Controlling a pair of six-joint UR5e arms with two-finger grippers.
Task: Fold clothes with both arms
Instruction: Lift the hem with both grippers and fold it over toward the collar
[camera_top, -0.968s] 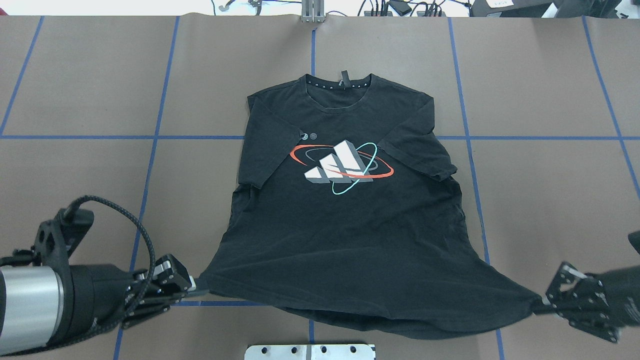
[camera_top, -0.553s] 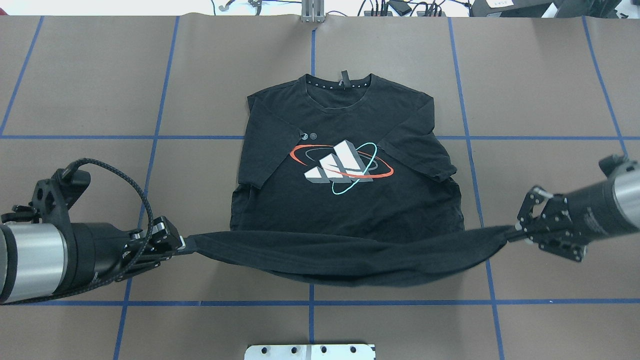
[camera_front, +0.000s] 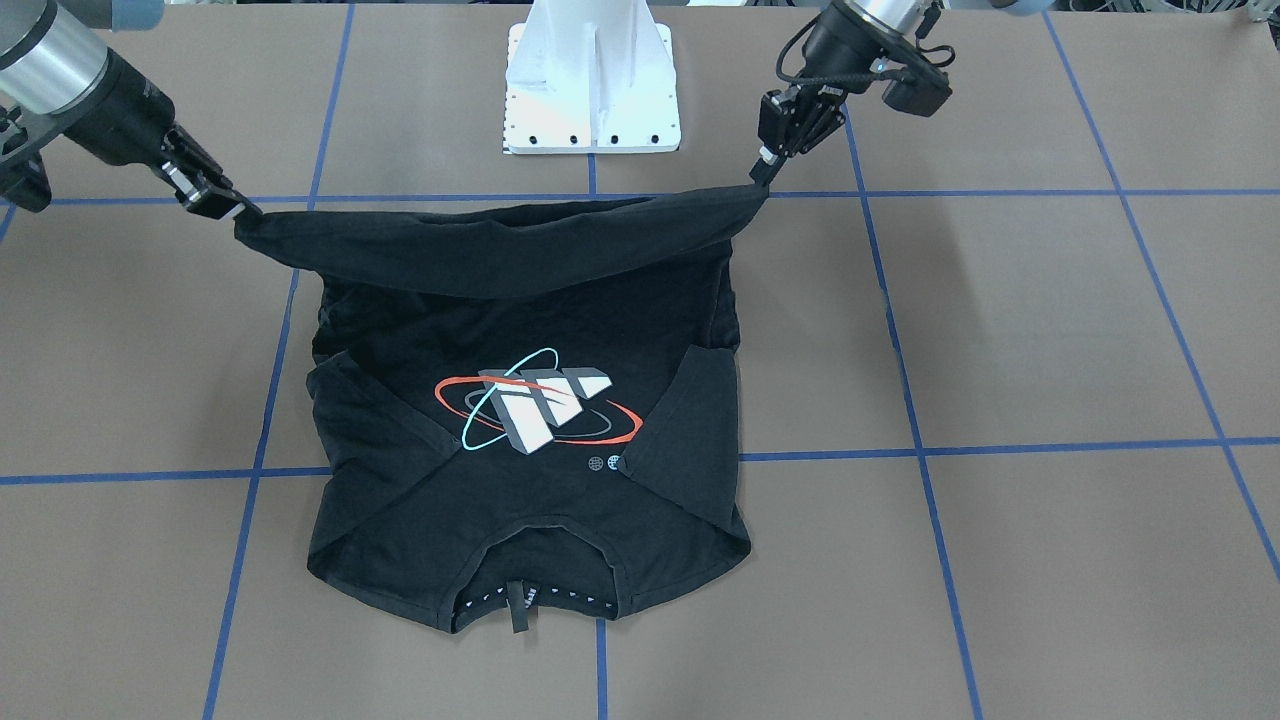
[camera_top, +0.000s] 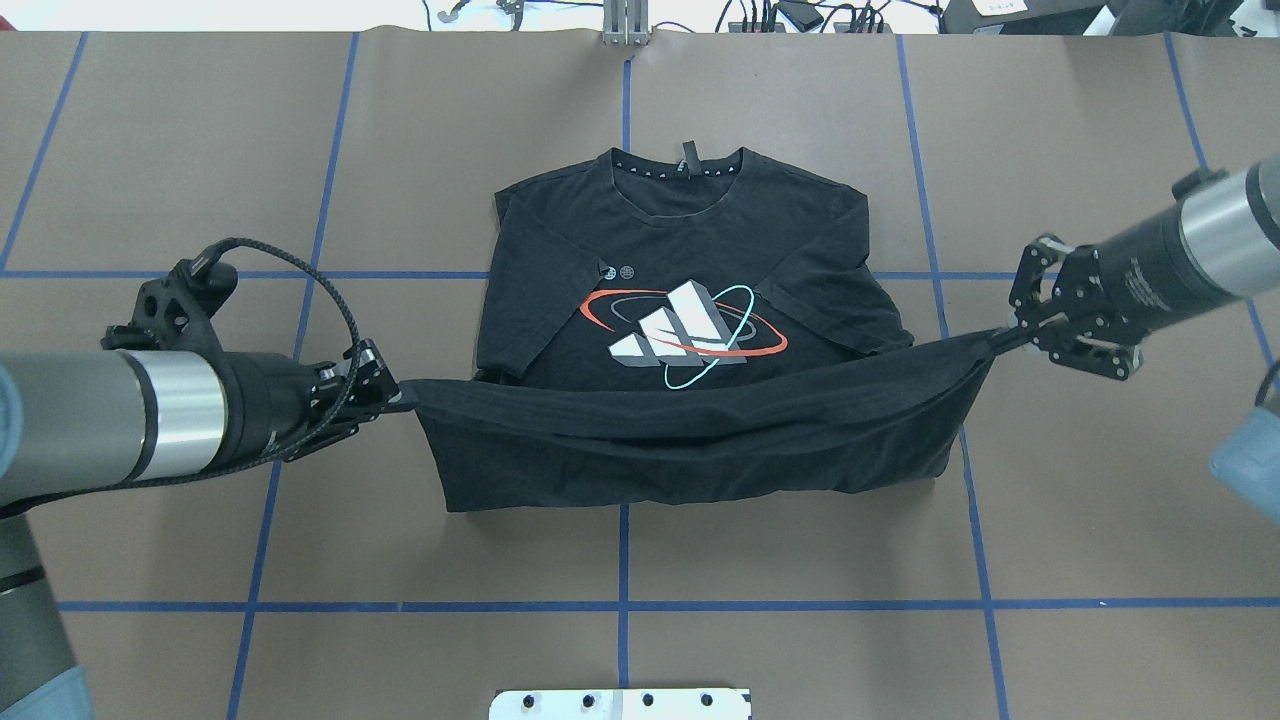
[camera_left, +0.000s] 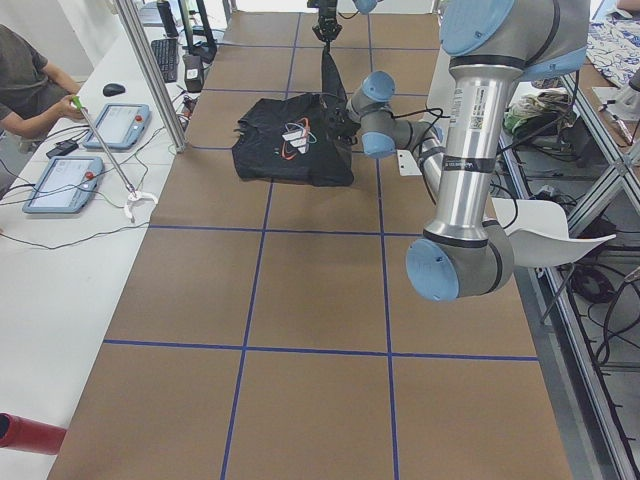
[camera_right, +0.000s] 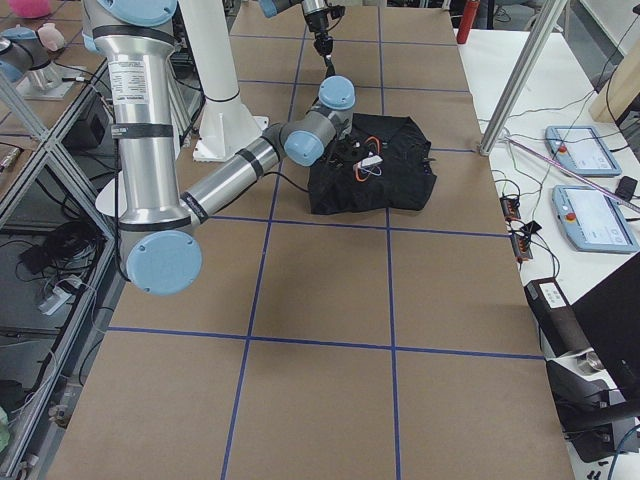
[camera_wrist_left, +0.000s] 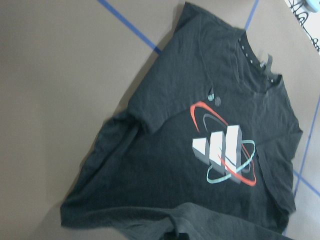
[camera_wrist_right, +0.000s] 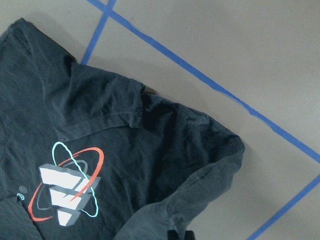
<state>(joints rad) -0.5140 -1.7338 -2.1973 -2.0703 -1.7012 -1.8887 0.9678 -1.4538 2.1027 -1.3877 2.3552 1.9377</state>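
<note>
Left gripper (camera_top: 404, 406) and right gripper (camera_top: 1001, 338) each clamped on a hem corner of the shirt (camera_top: 680, 240), hem held taut just short of the logo (camera_top: 688, 335), so mid-fold probably; next up, carrying it level past the logo and dropping it evenly.

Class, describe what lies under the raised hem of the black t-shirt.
The hem, stretched between the left end effector and right end effector, hangs over the lower front of the t-shirt, doubled on the table. The logo shows just beyond it. Cloth directly beneath is covered.
</note>
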